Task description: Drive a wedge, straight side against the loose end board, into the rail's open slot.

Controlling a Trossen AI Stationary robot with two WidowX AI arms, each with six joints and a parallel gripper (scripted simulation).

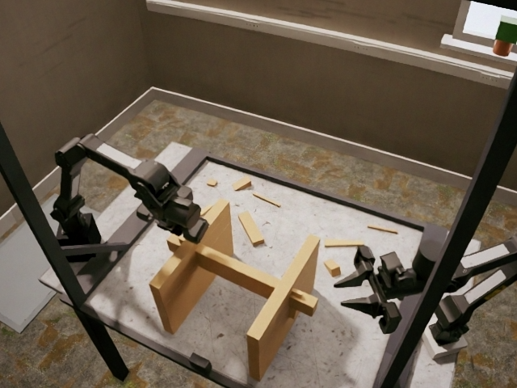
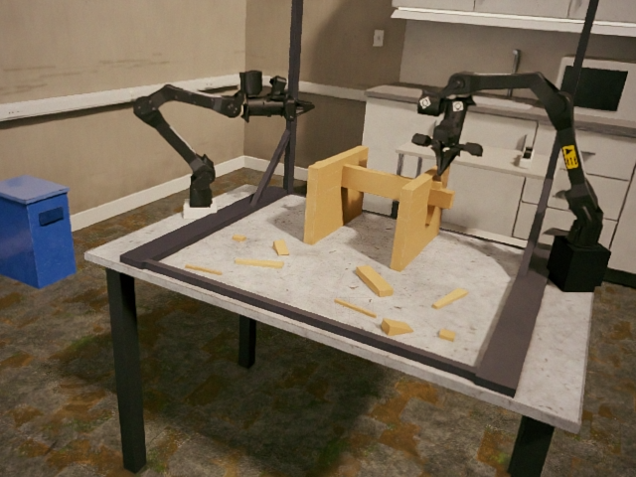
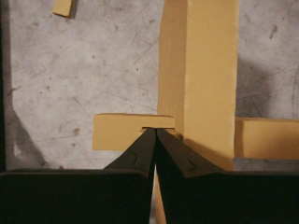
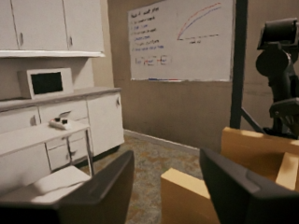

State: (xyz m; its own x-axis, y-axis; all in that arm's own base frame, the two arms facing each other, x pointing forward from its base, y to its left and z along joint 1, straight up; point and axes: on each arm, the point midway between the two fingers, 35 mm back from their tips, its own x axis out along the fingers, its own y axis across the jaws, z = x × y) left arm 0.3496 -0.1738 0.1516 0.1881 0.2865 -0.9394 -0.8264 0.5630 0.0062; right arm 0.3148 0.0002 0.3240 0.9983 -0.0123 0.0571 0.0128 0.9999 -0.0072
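Observation:
The left end board (image 1: 183,288) (image 2: 410,226) (image 3: 210,70) and the right end board (image 1: 261,355) (image 2: 323,205) stand upright on the table, with the rail (image 1: 237,269) (image 2: 372,182) (image 3: 266,137) through both. A wedge (image 2: 428,218) stands in the left end's slot and shows below the rail; its top is mostly hidden. Another wedge (image 1: 297,293) is in the right end's slot. My left gripper (image 2: 440,172) (image 3: 154,134) is shut and empty, its tips at the left slot just outside the board. My right gripper (image 1: 338,294) (image 4: 166,155) is partly open and empty, high beyond the right rail end.
Behind the boards lie a long block (image 1: 250,227) (image 2: 374,280), a chunky tapered block (image 1: 241,183) (image 2: 396,327), a small block (image 1: 333,267) (image 2: 280,247), a flat strip (image 1: 344,242) (image 2: 259,263) and several other pieces. A dark frame (image 2: 308,323) edges the table.

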